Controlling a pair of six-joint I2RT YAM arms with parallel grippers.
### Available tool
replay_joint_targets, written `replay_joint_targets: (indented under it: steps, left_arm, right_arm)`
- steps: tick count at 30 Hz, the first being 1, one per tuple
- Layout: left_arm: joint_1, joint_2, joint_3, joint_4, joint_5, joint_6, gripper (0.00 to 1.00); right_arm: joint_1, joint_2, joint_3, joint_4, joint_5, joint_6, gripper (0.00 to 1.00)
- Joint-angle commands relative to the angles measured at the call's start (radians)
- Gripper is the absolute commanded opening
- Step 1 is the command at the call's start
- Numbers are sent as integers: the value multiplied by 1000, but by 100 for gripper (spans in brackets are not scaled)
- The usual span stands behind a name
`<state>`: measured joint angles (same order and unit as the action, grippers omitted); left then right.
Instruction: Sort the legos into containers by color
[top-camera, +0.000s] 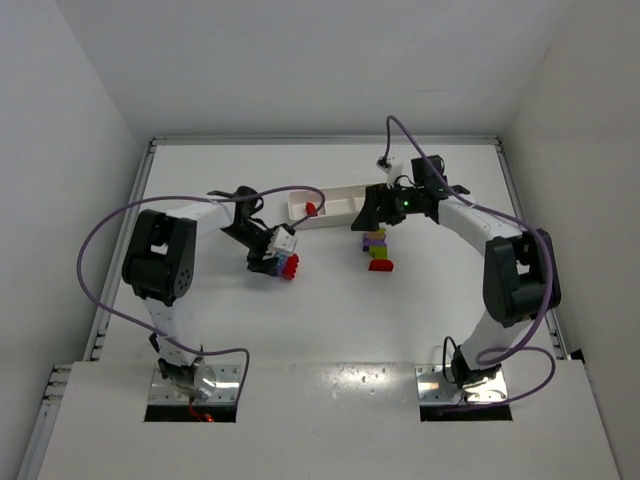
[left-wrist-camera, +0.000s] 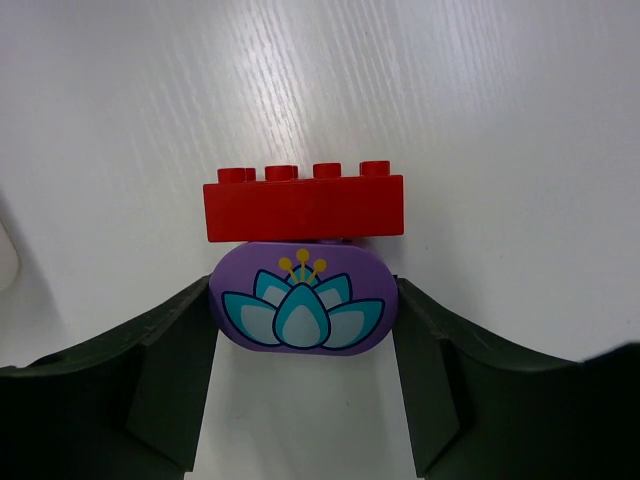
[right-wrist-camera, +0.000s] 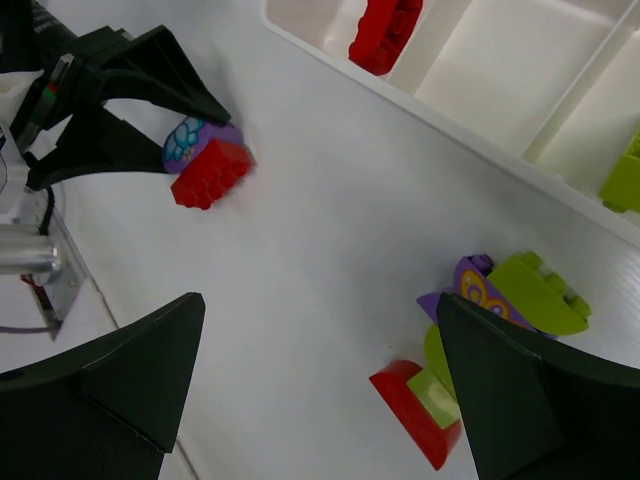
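My left gripper (top-camera: 277, 252) (left-wrist-camera: 303, 300) is shut on a clump low over the table: a rounded purple brick with a lotus print (left-wrist-camera: 345, 268), held by its sides, and a red brick (left-wrist-camera: 303, 207) stuck to it. The clump also shows in the top view (top-camera: 287, 265) and the right wrist view (right-wrist-camera: 205, 165). My right gripper (top-camera: 372, 212) (right-wrist-camera: 320, 310) is open and empty, over the table beside the white tray (top-camera: 340, 205) (right-wrist-camera: 480, 150). A red brick (top-camera: 311, 208) (right-wrist-camera: 385, 30) lies in the tray's left compartment and a yellow-green brick (right-wrist-camera: 625, 175) in its right one. A purple, yellow-green and red clump (top-camera: 378, 250) (right-wrist-camera: 500, 300) lies near the right fingertip.
White walls close in the table on three sides, with metal rails along the left and right edges. The purple cables loop over both arms. The tray's middle compartment holds nothing.
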<state>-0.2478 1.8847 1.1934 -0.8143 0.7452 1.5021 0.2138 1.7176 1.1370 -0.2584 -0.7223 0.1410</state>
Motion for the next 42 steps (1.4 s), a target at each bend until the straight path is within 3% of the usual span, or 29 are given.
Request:
replay_joint_targets:
  steps: [1,11,28,30,33,34,36,37,38,42]
  left_arm:
    - [15,-82,44,18,161,-110,17]
    - [-33,-245,44,208,241,-471,17]
    - [-93,-300,44,251,221,-530,17]
    - [-102,-300,35,251,221,-530,17]
    - [-111,-309,26,260,221,-520,17]
    - [-111,-309,26,260,221,-520,17]
    - [-111,-309,26,271,212,-520,17]
    - [-111,-309,17,271,212,-520,17]
    - [-111,-309,17,280,203,-520,17]
    - [-84,-320,-6,317,181,-548,17]
  right_arm:
    - [15,7,-8,108,-77,118,100]
    - [113,56,-17,208,-204,305,100]
    - [226,155,82,315,-204,442,99]
    - [236,165,93,324,-204,442,94]
    - [236,174,93,352,-215,476,69]
    - [236,174,93,376,-224,495,51]
    - [236,174,84,396,-236,514,32]
    - [236,174,84,397,-236,523,10]
    - [236,174,84,397,-236,523,2]
    - [202,151,50,409,-246,523,0]
